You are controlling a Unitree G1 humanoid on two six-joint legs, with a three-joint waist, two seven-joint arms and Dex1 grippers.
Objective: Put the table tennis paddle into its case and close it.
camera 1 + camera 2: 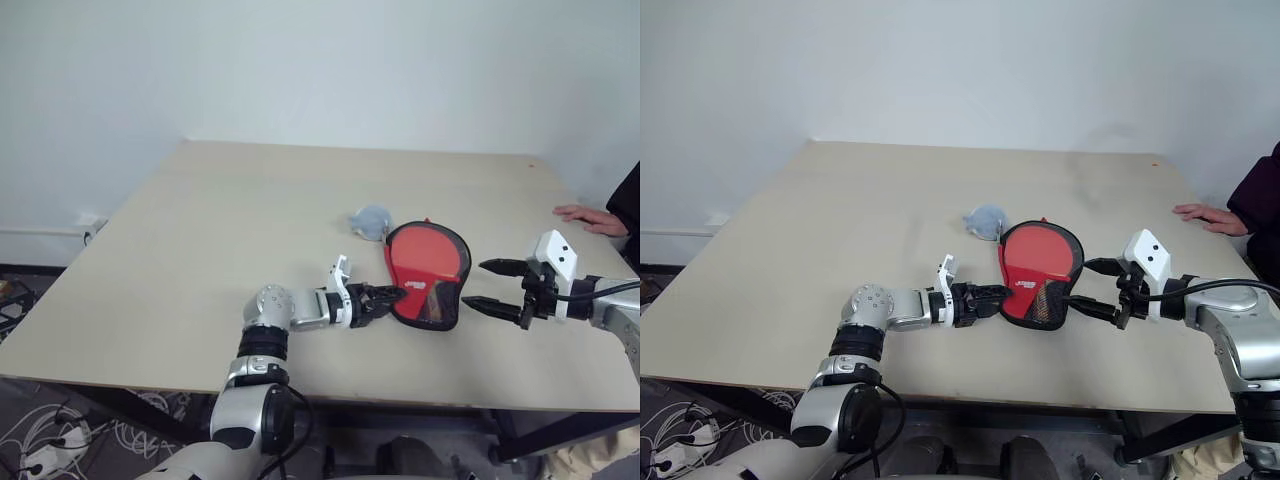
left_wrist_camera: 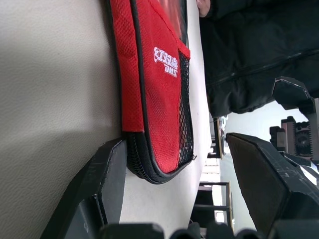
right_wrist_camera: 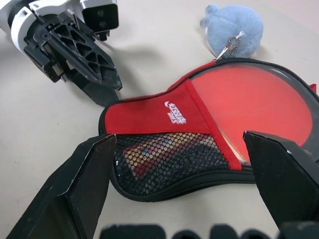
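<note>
The case (image 1: 428,275), red with a black rim, a white logo and a mesh panel, lies flat on the table. Inside its rim the paddle's round red face (image 3: 254,102) shows, and a brownish shape sits behind the mesh (image 3: 159,154). I cannot tell whether the zip is shut. My left gripper (image 1: 388,297) is open at the case's narrow end; its fingers (image 2: 107,179) stand either side of that end. On the opposite side my right gripper (image 1: 475,284) is open, its tips just short of the rim.
A grey-blue fuzzy lump (image 1: 372,220) with a metal clip lies against the far end of the case. A person's hand (image 1: 590,216) rests on the table (image 1: 200,230) at its right edge. The table's front edge runs just below my arms.
</note>
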